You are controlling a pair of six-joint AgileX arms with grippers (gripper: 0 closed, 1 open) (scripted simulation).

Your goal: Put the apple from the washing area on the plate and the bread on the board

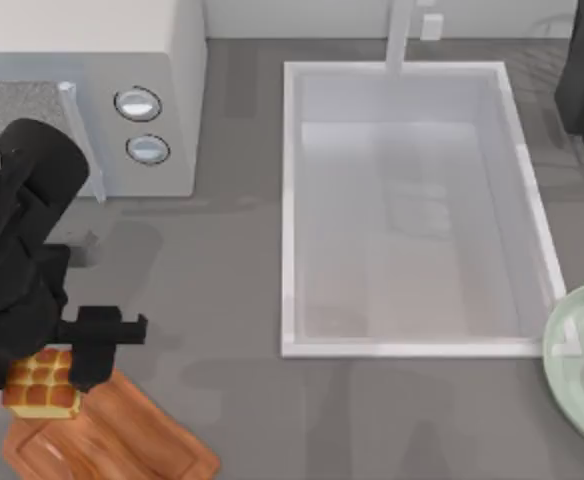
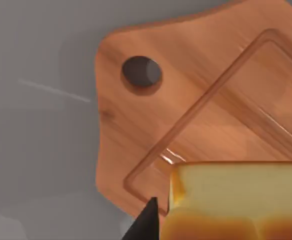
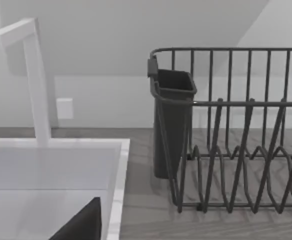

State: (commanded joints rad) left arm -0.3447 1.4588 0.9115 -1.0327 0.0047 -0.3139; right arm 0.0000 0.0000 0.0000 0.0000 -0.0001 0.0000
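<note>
End effector of our left arm point(image 1: 90, 352) is clamped on the bread point(image 1: 40, 384), held over the board point(image 1: 122, 440) near its handle end. We judge lowering it level, toward the board's centre, best before release.

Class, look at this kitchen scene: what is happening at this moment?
The left gripper holds the bread over the near-left corner of the table, at the board. The left wrist view shows the loaf above the board's grooved face, close to the handle hole; whether it already rests on the wood cannot be told. The right arm is parked at the far right, by the dish rack. The sink looks empty, and the plate sits at the right edge.
</note>
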